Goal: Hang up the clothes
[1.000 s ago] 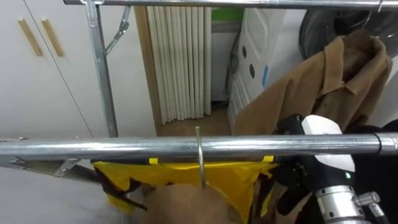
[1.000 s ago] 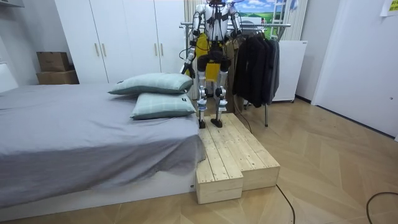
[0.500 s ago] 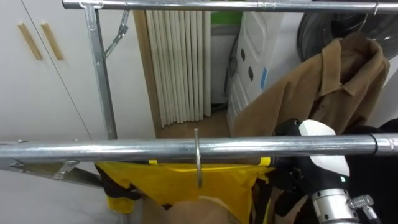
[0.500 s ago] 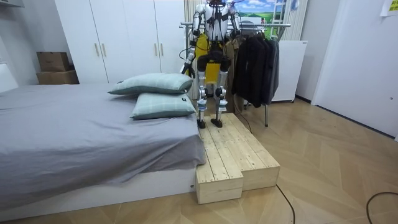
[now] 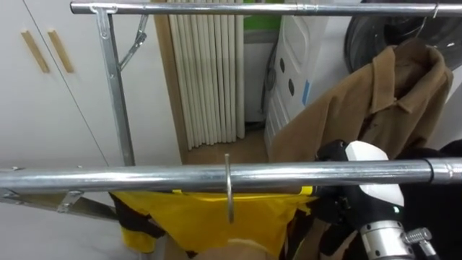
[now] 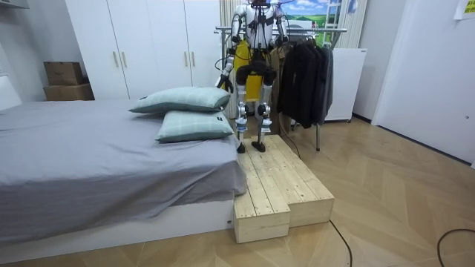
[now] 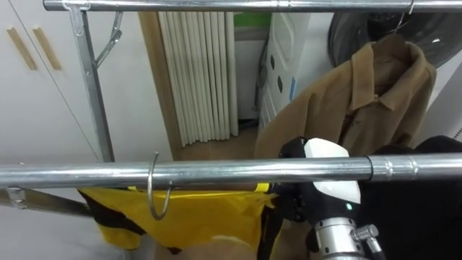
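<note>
A steel rail (image 5: 144, 178) runs straight across the eye views from 9 to 3 o'clock. A hanger's hook (image 5: 229, 189) sits over it just left of centre, its open curl hanging below the bar. Under the hook, toward 6 o'clock, the yellow garment (image 5: 209, 217) with dark trim hangs beneath the rail, reaching from about 7 to 5 o'clock.

The right hand (image 5: 336, 204) comes up from 5 o'clock, its white wrist crossing behind the rail and its dark part at the garment's right edge. The rail and cloth hide much of its fingers, but it is shut and seems to grip the garment's edge.

A far rail (image 5: 216, 9) spans the top at 12 o'clock, carried by an upright post (image 5: 115, 87) at 10 o'clock. A brown coat (image 5: 361, 101) hangs from it at 2 o'clock. A white wardrobe (image 5: 43, 87) stands at 9 to 10 o'clock.

In the room view the robot stands upright on a wooden platform (image 6: 274, 185), its back to the camera, facing the rack. The bed (image 6: 89, 163) with two pillows (image 6: 185, 100) lies at 9 o'clock of it, and dark clothes (image 6: 304, 74) hang on the rack at 3 o'clock of it. The left hand (image 6: 220, 83) hangs low at its side, on the room view's left; I cannot tell how its fingers are set.
</note>
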